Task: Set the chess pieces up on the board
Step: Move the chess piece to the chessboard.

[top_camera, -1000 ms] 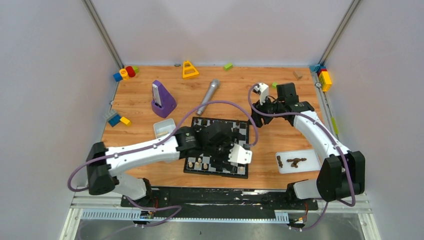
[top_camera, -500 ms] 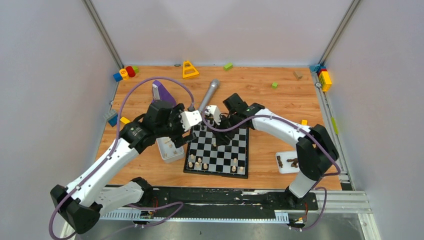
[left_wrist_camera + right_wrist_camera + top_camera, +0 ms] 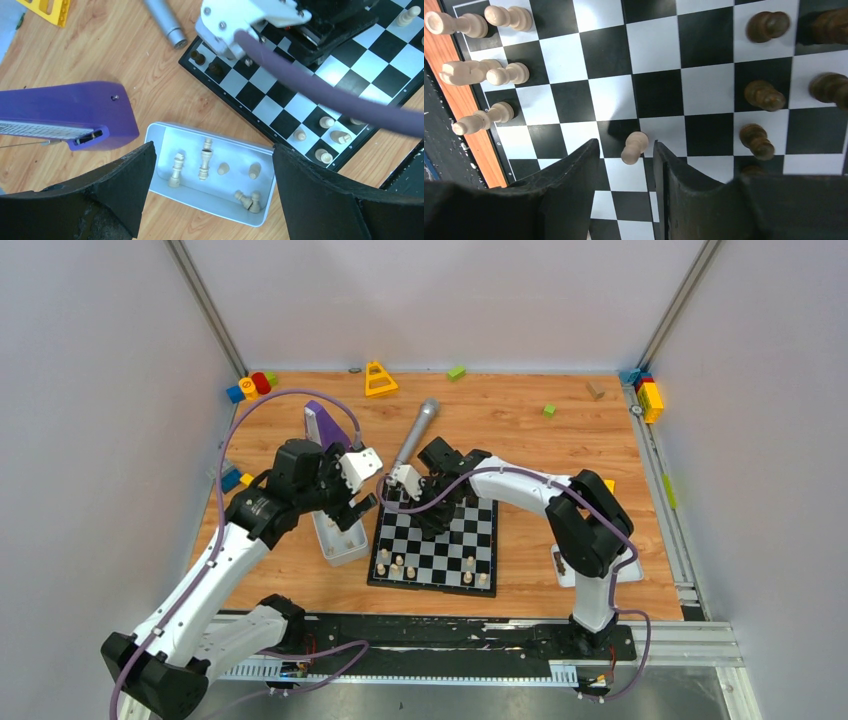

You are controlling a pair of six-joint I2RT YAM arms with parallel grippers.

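Several cream pieces [image 3: 204, 162] (some toppled) in white tray [image 3: 231, 186], checkered board [image 3: 274, 108] beside

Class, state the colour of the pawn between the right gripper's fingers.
Cream; the pawn shows best in the right wrist view.

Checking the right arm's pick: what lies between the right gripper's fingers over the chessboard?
One light pawn, on the chessboard, sits between the right gripper's parted fingers; the right wrist view shows it.
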